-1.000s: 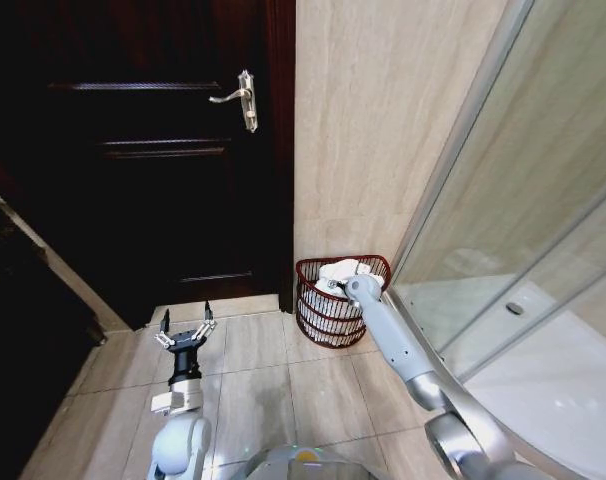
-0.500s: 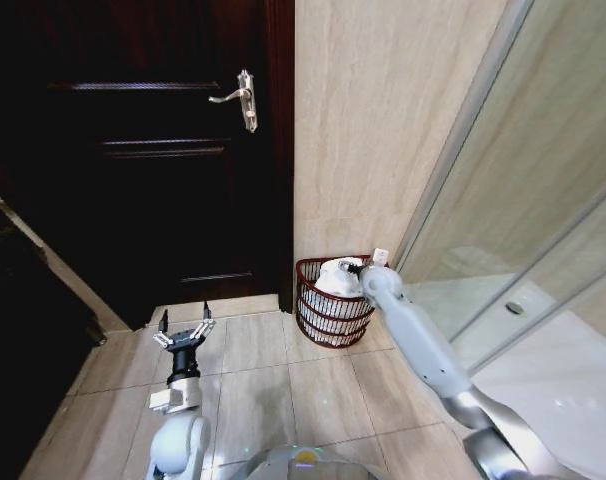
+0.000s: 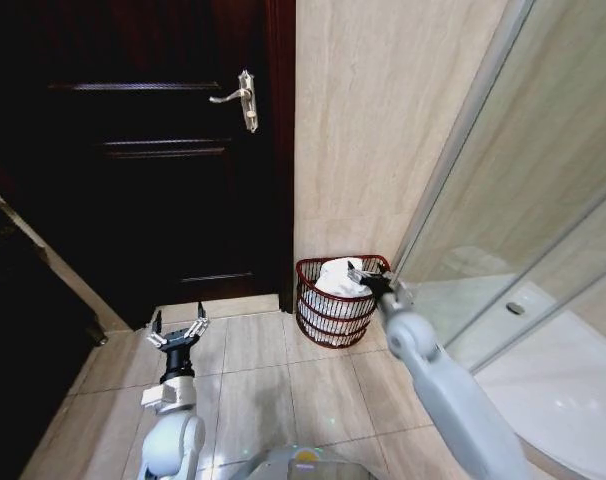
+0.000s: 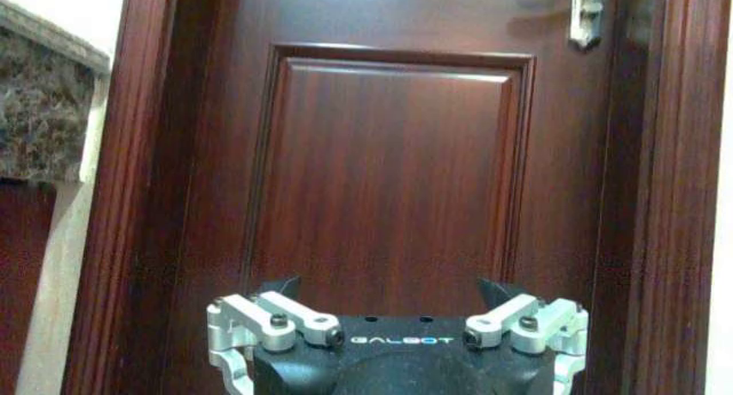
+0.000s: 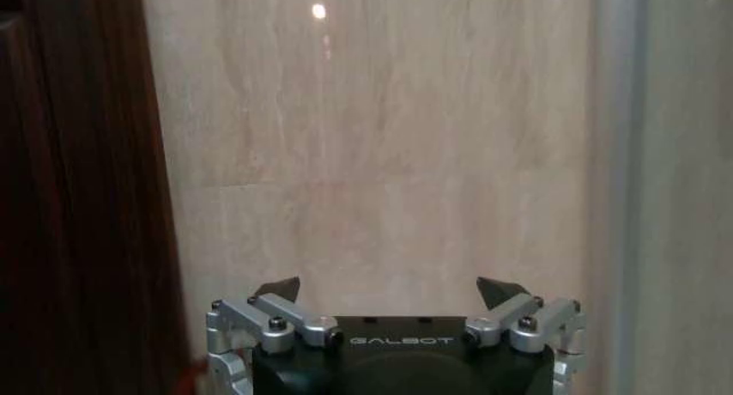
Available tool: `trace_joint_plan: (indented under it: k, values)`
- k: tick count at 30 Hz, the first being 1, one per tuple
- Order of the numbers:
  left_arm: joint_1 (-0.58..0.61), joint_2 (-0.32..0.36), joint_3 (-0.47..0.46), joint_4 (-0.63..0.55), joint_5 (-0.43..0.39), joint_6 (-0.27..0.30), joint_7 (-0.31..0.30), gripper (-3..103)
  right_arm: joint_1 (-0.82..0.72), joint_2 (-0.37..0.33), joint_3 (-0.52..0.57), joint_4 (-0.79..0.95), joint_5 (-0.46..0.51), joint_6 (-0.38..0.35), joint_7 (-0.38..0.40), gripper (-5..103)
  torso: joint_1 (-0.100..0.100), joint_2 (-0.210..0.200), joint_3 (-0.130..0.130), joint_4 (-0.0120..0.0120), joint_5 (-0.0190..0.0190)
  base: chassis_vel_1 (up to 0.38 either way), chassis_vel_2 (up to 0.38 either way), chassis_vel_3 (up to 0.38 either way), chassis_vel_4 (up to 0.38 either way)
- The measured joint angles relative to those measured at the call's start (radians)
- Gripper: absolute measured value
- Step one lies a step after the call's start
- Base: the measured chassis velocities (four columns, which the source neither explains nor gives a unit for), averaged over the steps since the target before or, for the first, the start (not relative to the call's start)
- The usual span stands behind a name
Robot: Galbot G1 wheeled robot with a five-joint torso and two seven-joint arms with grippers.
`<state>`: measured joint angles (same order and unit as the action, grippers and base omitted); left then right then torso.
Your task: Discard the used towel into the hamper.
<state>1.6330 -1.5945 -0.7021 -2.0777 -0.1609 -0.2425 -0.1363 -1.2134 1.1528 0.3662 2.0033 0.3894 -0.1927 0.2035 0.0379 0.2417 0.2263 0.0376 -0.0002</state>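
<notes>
Towel (image 3: 338, 277), white and bunched, lies inside the hamper (image 3: 328, 318), heaped up to about rim level, so the drop looks done and what is left, by my reading, is only pulling the arm clear. The right tool (image 3: 368, 279) sits at the hamper's rim on the side nearest the glass shower screen (image 3: 503, 210), just beside the towel. Its fingers (image 5: 275, 288) stand wide apart with nothing between them; in its own wrist view they frame only the beige tiled wall (image 5: 378, 154) behind the hamper. I cannot tell whether a fingertip touches the cloth.

The hamper stands on the tiled floor (image 3: 283, 390) in the corner where that wall meets the dark wooden door (image 3: 153, 150). Well away from the hamper, in front of the door, the left tool (image 3: 176, 331) hangs idle over the floor, fingers also spread and empty, pointing at the door panel.
</notes>
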Motion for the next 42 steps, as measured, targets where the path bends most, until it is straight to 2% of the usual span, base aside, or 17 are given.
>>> trace_joint_plan:
  k: [1,2,3,5,7,8,10,13,15,21,23,37,41,42]
  values:
    - [0.000,0.000,0.000,0.000,0.000,0.000,0.000,100,0.000,0.000,0.000,0.000,0.000,0.000,0.000,100,0.000,0.000,0.000,0.0000,0.0000,0.000,0.000,0.000,0.000]
    - [-0.002,0.004,0.001,0.001,0.001,0.003,-0.002,100,-0.035,0.013,0.017,0.007,-0.053,0.026,-0.010,100,0.000,0.000,0.000,0.0000,0.0001,0.000,0.000,0.000,0.000]
    - [0.001,0.012,0.003,0.002,0.004,0.007,0.003,100,-0.105,0.047,0.049,0.015,-0.169,0.088,-0.024,100,0.000,0.000,0.000,0.0000,0.0003,0.000,0.000,0.000,0.000]
    - [0.007,0.017,0.003,-0.002,0.004,0.012,0.015,100,-0.136,0.065,0.060,0.020,-0.206,0.113,-0.033,100,0.000,0.000,0.000,0.0001,0.0001,0.000,0.000,0.000,0.000]
    - [0.028,0.047,0.003,-0.022,-0.003,0.028,0.067,100,-0.214,0.132,0.082,0.047,-0.252,0.143,-0.041,100,0.000,0.000,0.000,0.0002,0.0003,0.000,0.000,0.000,0.000]
    - [0.028,0.047,0.003,-0.022,-0.003,0.028,0.067,100,-0.214,0.132,0.082,0.047,-0.252,0.143,-0.041,100,0.000,0.000,0.000,0.0002,0.0003,0.000,0.000,0.000,0.000]
    - [0.037,0.069,-0.003,-0.039,-0.021,0.044,0.105,100,-0.254,0.184,0.099,0.059,-0.288,0.169,-0.040,100,0.000,0.000,0.000,0.0004,0.0000,0.000,0.000,0.000,0.000]
    - [0.040,0.087,-0.006,-0.047,-0.046,0.058,0.120,100,-0.295,0.228,0.106,0.075,-0.343,0.198,-0.023,100,0.000,0.000,0.000,0.0004,0.0004,0.000,0.000,0.000,0.000]
    - [0.037,0.089,-0.011,-0.035,-0.029,0.051,0.119,100,-0.330,0.245,0.100,0.128,-0.330,0.164,-0.002,100,0.000,0.000,0.000,0.0002,-0.0002,0.000,0.000,0.000,0.000]
    - [0.064,0.081,-0.012,-0.042,-0.011,0.039,0.103,100,-0.357,0.237,0.091,0.167,-0.337,0.148,0.055,100,0.000,0.000,0.000,0.0003,0.0001,0.000,0.000,0.000,0.000]
    - [0.077,0.079,-0.012,-0.046,-0.010,0.027,0.100,100,-0.371,0.239,0.078,0.197,-0.320,0.118,0.081,100,0.000,0.000,0.000,0.0003,0.0002,0.000,0.000,0.000,0.000]
    - [0.080,0.072,-0.018,-0.030,-0.015,0.002,0.095,100,-0.382,0.246,0.067,0.227,-0.309,0.085,0.113,100,0.000,0.000,0.000,0.0003,0.0002,0.037,0.036,0.041,0.031]
    - [0.076,0.069,-0.014,-0.010,-0.009,-0.016,0.098,100,-0.388,0.239,0.063,0.243,-0.302,0.057,0.125,100,0.000,0.000,0.000,0.0002,0.0001,0.076,0.081,0.095,0.093]
    - [0.072,0.067,-0.011,0.002,-0.006,-0.037,0.094,100,-0.389,0.238,0.062,0.248,-0.301,0.050,0.126,100,0.000,0.000,0.000,0.0003,0.0002,0.103,0.090,0.093,0.097]
